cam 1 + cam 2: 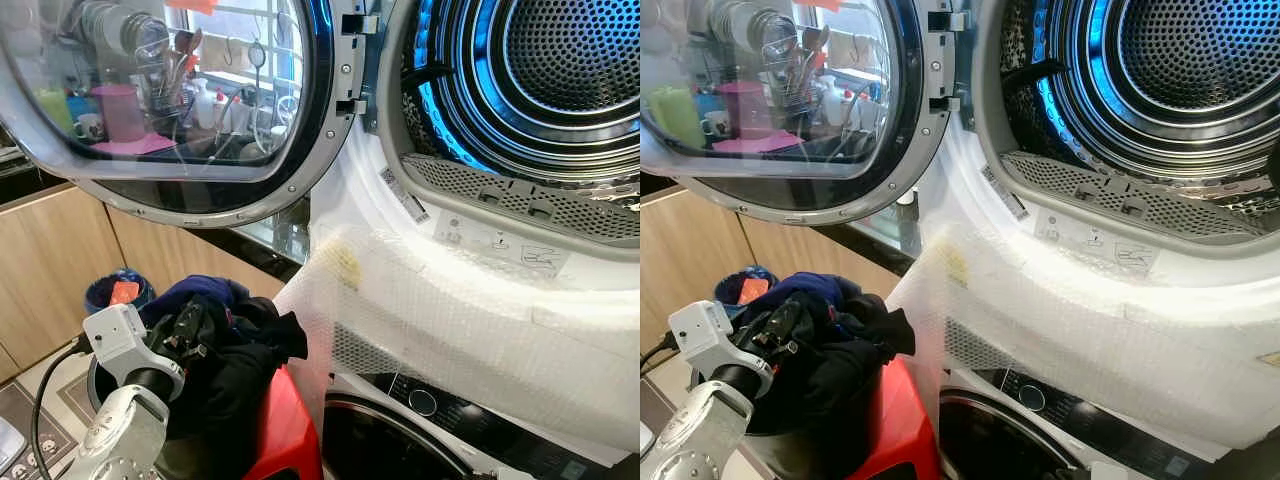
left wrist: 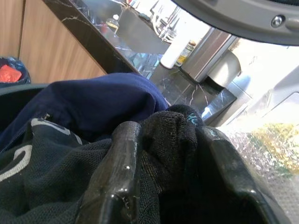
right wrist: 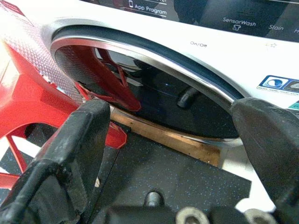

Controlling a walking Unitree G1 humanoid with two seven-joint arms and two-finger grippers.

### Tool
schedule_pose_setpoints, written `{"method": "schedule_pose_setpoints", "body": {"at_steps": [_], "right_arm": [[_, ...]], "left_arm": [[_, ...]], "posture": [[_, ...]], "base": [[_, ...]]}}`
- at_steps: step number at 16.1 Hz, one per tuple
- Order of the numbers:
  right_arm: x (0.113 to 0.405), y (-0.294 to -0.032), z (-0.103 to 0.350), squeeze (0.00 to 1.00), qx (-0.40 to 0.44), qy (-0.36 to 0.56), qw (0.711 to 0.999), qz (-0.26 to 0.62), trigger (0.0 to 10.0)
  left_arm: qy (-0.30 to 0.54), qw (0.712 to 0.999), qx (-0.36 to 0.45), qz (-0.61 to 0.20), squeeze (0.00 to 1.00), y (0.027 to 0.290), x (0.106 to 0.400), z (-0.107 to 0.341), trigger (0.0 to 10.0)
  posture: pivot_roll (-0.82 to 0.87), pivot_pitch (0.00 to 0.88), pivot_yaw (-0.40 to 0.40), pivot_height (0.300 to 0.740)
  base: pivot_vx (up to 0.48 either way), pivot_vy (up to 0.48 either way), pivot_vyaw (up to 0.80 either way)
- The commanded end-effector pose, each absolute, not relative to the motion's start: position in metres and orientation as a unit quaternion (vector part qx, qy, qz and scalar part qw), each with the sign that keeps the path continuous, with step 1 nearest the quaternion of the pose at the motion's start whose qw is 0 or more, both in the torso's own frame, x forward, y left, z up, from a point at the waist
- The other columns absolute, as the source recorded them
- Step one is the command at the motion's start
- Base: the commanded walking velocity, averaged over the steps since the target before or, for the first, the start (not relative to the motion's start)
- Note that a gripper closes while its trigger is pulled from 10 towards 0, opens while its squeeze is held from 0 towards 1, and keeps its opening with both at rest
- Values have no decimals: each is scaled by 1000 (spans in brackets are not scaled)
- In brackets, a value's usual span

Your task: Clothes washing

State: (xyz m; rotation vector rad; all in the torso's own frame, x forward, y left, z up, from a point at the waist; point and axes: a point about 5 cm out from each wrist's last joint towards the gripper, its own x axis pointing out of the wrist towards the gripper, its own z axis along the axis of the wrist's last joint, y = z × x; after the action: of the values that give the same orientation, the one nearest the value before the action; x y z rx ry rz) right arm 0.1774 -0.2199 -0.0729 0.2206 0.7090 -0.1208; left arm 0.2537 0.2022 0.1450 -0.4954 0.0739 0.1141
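Left gripper [image 2: 163, 186] clamped on black mesh garment [image 2: 168, 140]; right gripper [image 3: 173, 154] spread wide, empty.

The garment is held atop the dark clothes pile [image 1: 225, 345], with a navy garment [image 2: 93, 102] behind it, beside and below the open dryer drum [image 1: 560, 70]. The dryer's porthole door [image 1: 170, 100] is swung to the left. The right gripper is held low before the washing machine door [image 3: 154, 93], next to a red stool [image 3: 32, 93].

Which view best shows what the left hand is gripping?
The left wrist view: the left hand is closed on a black mesh garment, fabric bunched between its fingers. Both eye views show the dark clothes pile, with the grip itself hidden.
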Motion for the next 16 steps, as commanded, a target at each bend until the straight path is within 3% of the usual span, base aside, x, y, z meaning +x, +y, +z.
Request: {"method": "schedule_pose_setpoints", "body": {"at_steps": [1,15,16], "right_arm": [[179,-220,-72,0,107,340,932,-60,10000],[178,-219,-72,0,108,342,931,-63,10000],[178,-219,-72,0,109,342,931,-63,10000]], "left_arm": [[55,966,-248,54,0,201,256,146,10000],[83,949,-279,117,0,223,257,151,10000],[83,947,-283,125,0,225,257,151,9412]], "posture": [[91,0,-43,740],[104,0,-45,740],[104,0,-45,740]], "base": [[0,0,0],[0,0,0],[0,0,0]]}}
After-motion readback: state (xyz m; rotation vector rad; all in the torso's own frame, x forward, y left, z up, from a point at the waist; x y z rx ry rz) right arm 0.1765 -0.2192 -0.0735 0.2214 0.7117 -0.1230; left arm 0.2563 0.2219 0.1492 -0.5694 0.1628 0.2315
